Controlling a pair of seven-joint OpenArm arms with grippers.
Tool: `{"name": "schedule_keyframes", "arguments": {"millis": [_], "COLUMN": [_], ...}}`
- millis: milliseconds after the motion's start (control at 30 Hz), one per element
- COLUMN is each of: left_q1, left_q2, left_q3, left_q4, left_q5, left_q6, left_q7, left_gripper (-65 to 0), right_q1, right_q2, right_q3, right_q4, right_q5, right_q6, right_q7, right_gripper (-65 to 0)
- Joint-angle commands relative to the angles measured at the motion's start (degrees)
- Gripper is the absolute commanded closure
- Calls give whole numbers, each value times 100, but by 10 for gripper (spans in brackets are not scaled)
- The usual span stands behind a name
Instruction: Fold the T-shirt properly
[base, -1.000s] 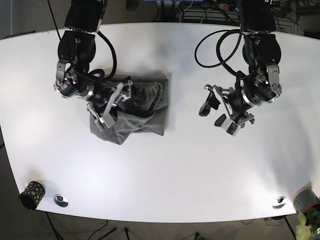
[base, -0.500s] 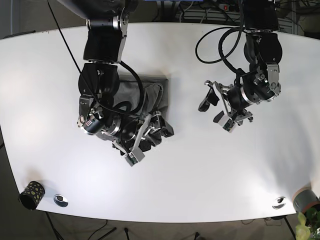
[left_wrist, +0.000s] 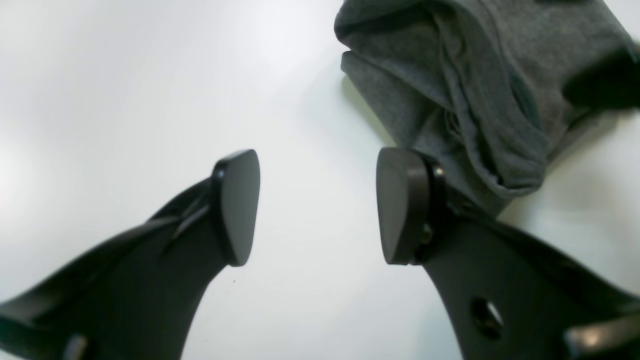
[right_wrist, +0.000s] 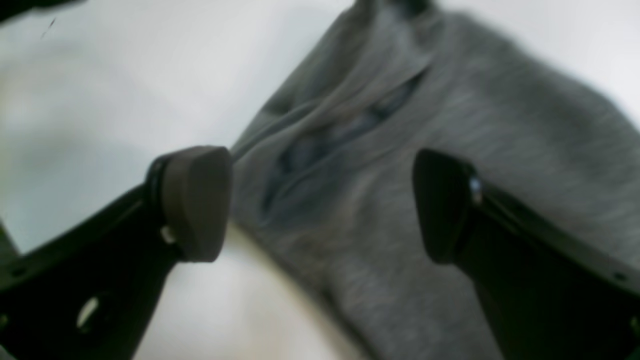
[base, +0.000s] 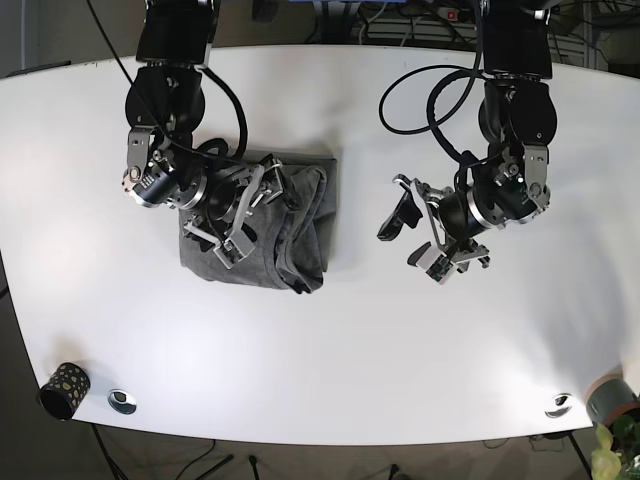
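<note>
We hover our right claw (right_wrist: 320, 205), wide and empty, over the bunched shirt (base: 290, 225); left claw (left_wrist: 317, 205) part open. Next: grip an edge, smooth the fold.

White table (base: 330, 340) w/ patterned cup (base: 64, 389), plant pot (base: 612, 402).

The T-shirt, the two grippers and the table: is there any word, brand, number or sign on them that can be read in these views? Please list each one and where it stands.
None: no readable text shows in any view.
T-shirt: plain grey cloth, no print or legible label visible.
Left gripper and right gripper: plain dark fingers, no markings.
Table: bare white surface.
Small patterned cup at the table's edge: a speckled pattern only, too small to tell any lettering.
</note>
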Motion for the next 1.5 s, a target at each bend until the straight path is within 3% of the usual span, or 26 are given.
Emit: {"name": "schedule_keyframes", "arguments": {"millis": [0,233,333,633,833,1067,1167,1267,1467], "left_q1": [-112,-86,-86,-121,-129,-481,-490,-534,-675], "left_q2": [-5,-49,-172,-418,-401,-374,-102,162,654], "left_q3": [-12,-38,-38,-38,14,929,1254,1342,1825], "left_q4": [122,131,140,149,298,237,87,-150,-739], "left_q5": [-105,-105,-131,-114,-105,-96,-96,-96,-96], "left_q6": [-5,-5,-14,-32,-40,4,4,4,4], "left_q7": [-99,-99,-99,-99,-108,-108,-108,-108,-108], "left_gripper": [-344,-344,-344,-344,-344,-349,-346,-346,-344], "right_q1": [-91,-319,-302,-293,-390,-126,120,437,1281], "right_q2": [25,-19,-203,-379,-151,-1,139,315,746], "right_q3": [-10,-1065,-1522,-1882,-1249,333,738,949,1265], "right_q4": [182,-11,-196,-222,384,507,455,164,-1145], "right_q5": [64,55,11,29,64,72,64,46,20], "right_q6": [32,32,32,32,32,32,32,32,32], "right_q7": [104,140,148,280,289,289,289,289,289], "right_gripper": [-537,-537,-537,-537,-537,-537,-528,-453,-236]}}
